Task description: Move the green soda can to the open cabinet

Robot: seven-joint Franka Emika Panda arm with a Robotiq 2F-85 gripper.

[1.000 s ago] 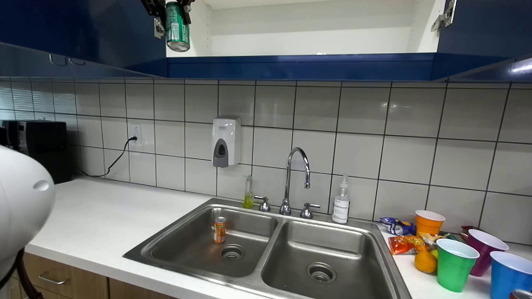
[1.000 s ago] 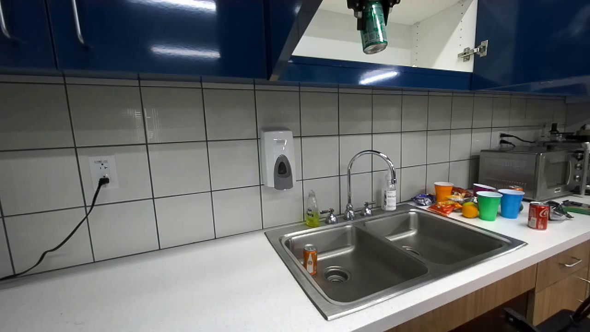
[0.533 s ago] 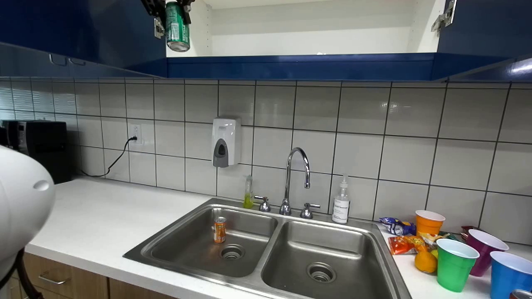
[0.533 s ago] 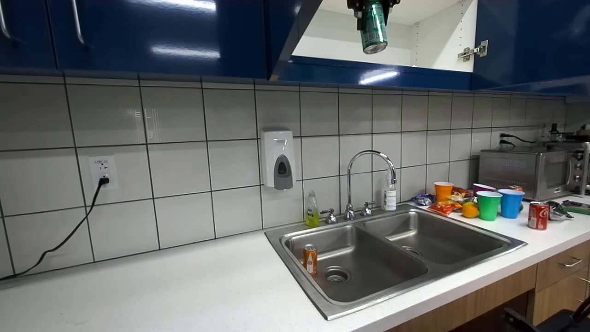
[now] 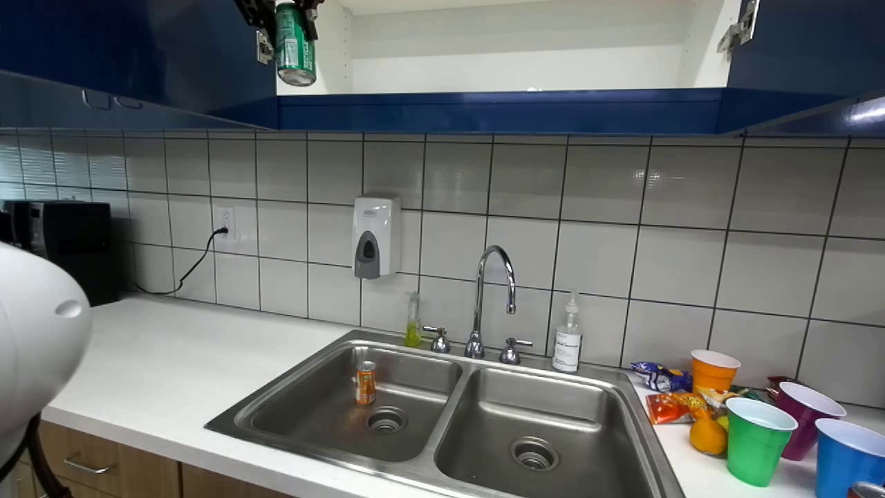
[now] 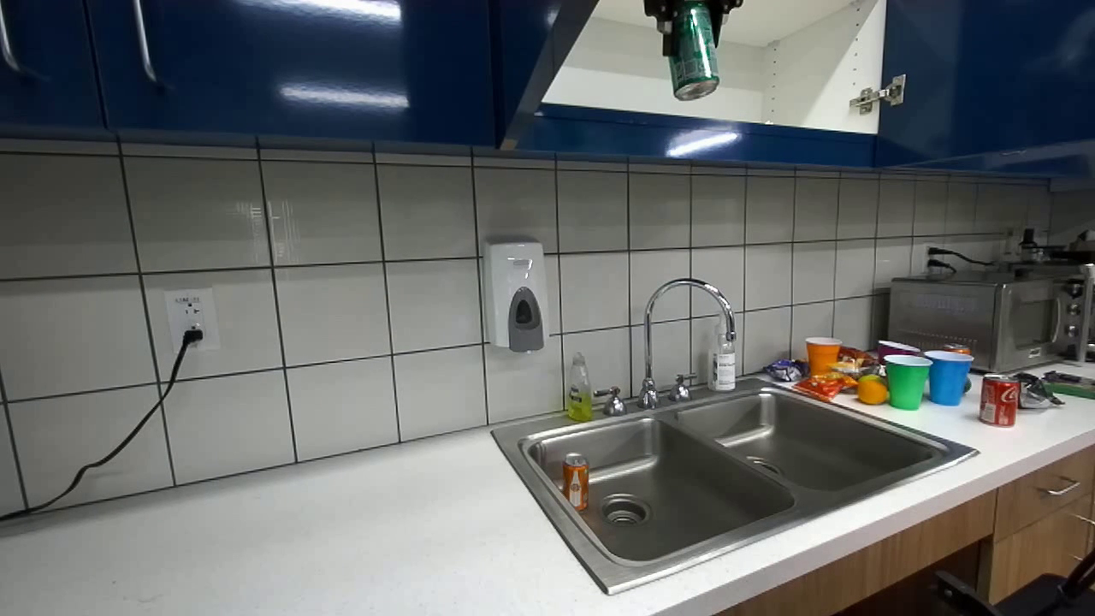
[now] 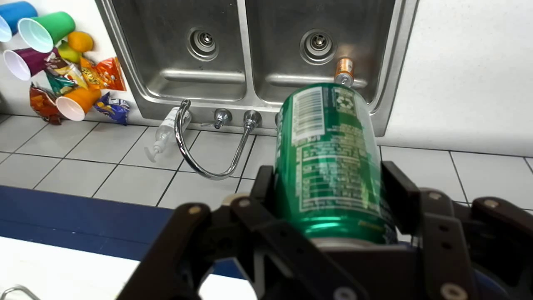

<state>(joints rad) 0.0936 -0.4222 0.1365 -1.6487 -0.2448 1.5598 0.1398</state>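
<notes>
Fingers (image 7: 264, 187) gripping the green soda can (image 7: 329, 166) in front of the open cabinet (image 5: 525, 62), we should keep its base over the blue bottom edge (image 5: 498, 111) while easing inward.

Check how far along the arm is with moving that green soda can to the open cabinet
Done: the green soda can is picked up, hanging higher than the sink. In hand: the end effector is closed around it, and it appears in front of the open cabinet, not inside. Left, probably: bringing it in, setting it down and letting go.
</notes>
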